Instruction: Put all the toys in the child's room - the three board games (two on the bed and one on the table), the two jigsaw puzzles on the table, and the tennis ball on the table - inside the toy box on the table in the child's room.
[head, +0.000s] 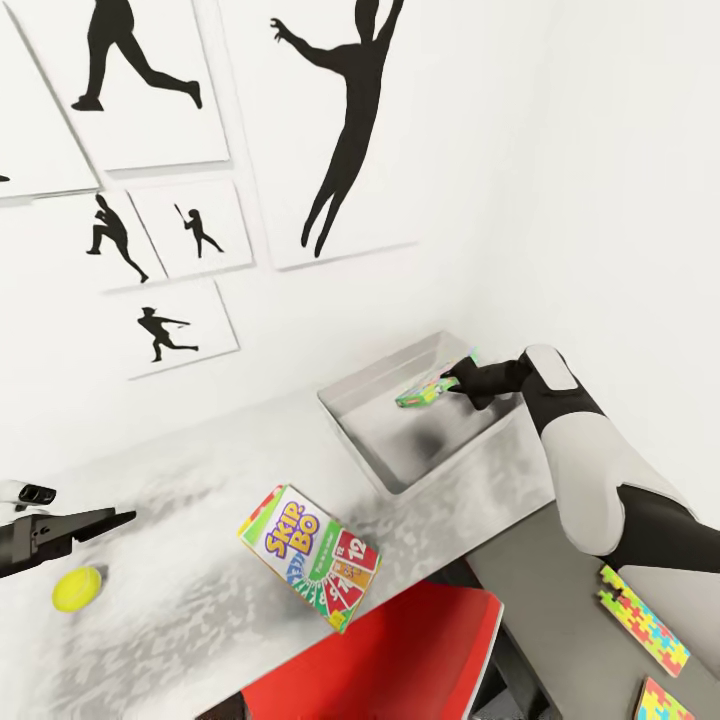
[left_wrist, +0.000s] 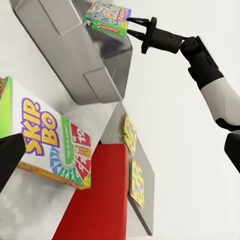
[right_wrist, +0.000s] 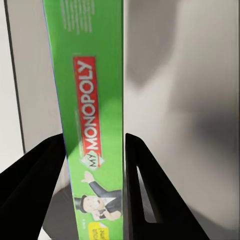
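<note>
Two puzzles (head: 642, 620) on dark wing; right tool (head: 452, 384) gripping Monopoly box (head: 428, 392) over bin (head: 352, 420); left tool (head: 100, 520) state unclear.

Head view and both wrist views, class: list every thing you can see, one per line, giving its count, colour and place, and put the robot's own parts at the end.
Monopoly box: one, green, held above the toy box.
Toy box: one, pale grey, on the table by the wall.
Skip-Bo box: one, yellow, green and red, on the table near its front edge.
Tennis ball: one, yellow-green, on the table below the left tool.
Jigsaw puzzles: two, multicoloured, on the lower dark grey wing.
Table: one, pale grey top.
Chair: one, red, under the table edge.
Silhouette prints: several, black on white, on the wall.
Right tool: black, shut on the Monopoly box.
Left tool: black, above the table near the ball.
</note>
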